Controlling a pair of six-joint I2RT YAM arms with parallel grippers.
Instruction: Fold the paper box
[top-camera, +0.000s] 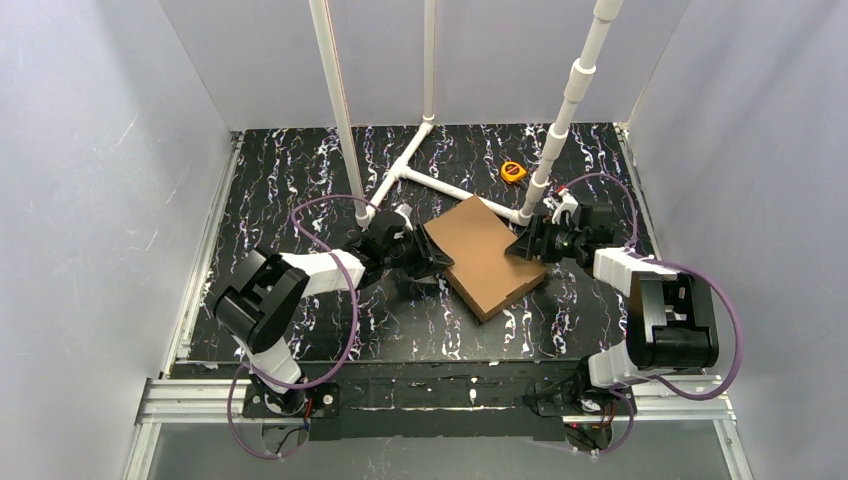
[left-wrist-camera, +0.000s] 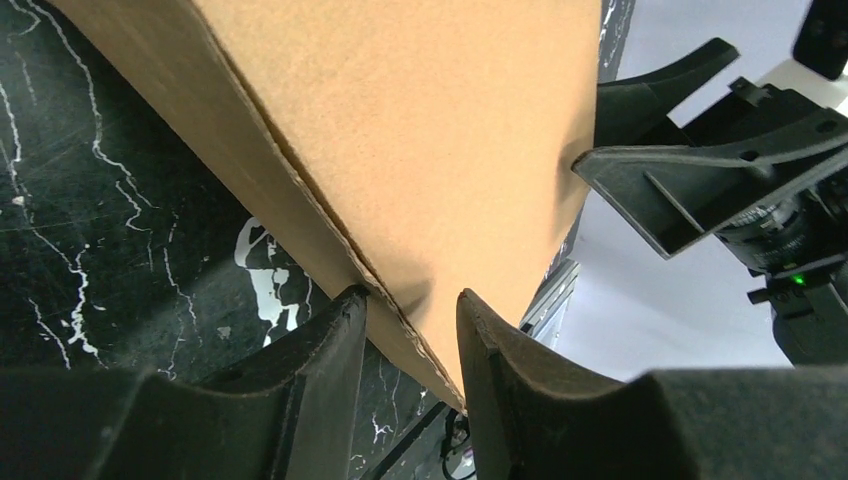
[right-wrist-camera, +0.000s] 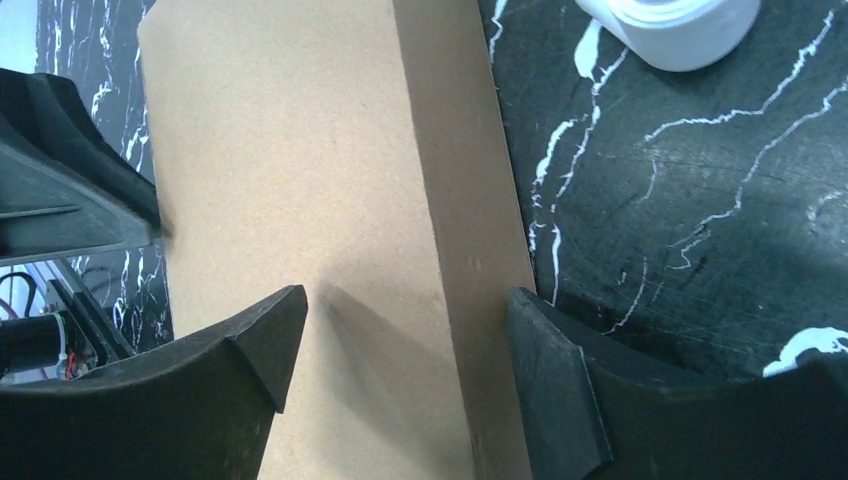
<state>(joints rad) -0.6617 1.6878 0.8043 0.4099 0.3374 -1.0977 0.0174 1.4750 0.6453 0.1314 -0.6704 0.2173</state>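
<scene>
The paper box (top-camera: 487, 255) is a flat brown cardboard box with its lid down, lying skewed at the middle of the black marbled table. My left gripper (top-camera: 440, 262) is at the middle of the box's left side. In the left wrist view the gripper (left-wrist-camera: 412, 295) is closing on that side of the box (left-wrist-camera: 430, 130), one finger against the side wall and the other on the top face. My right gripper (top-camera: 520, 245) is at the opposite side. In the right wrist view it (right-wrist-camera: 405, 295) stands open: one finger hovers over the lid (right-wrist-camera: 290, 150), the other is beside the side wall.
A white pipe frame (top-camera: 440, 185) lies behind the box, and one of its feet (right-wrist-camera: 680, 30) stands close to my right gripper. An orange tape measure (top-camera: 513, 171) sits at the back. Pale walls enclose the table on three sides.
</scene>
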